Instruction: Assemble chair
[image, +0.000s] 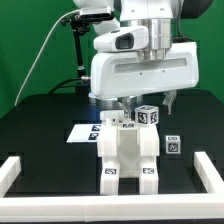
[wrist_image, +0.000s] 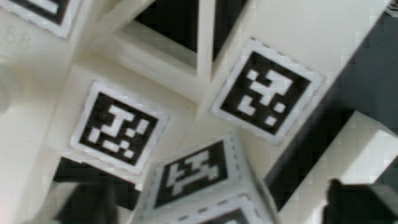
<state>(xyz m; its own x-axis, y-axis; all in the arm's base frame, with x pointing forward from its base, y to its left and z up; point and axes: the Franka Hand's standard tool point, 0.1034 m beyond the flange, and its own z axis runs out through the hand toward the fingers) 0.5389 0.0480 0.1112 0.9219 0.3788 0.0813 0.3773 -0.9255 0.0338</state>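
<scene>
The chair (image: 130, 152) is a glossy white stack of tagged panels and bars standing upright at the table's front middle. A small tagged white cube part (image: 148, 115) sits at its top on the exterior view's right. My gripper (image: 147, 104) hangs just above that part. In the wrist view, tagged white parts (wrist_image: 263, 90) fill the frame. My gripper (wrist_image: 231, 206) is open. Its dark fingers (wrist_image: 356, 203) stand on either side of a tagged white piece (wrist_image: 199, 178), and a gap shows on at least one side.
The marker board (image: 84, 132) lies flat on the black table behind the chair, on the exterior view's left. Another tagged white part (image: 172, 146) sits on the exterior view's right. A white border rail (image: 20, 170) runs along the table's front, with short arms at the sides.
</scene>
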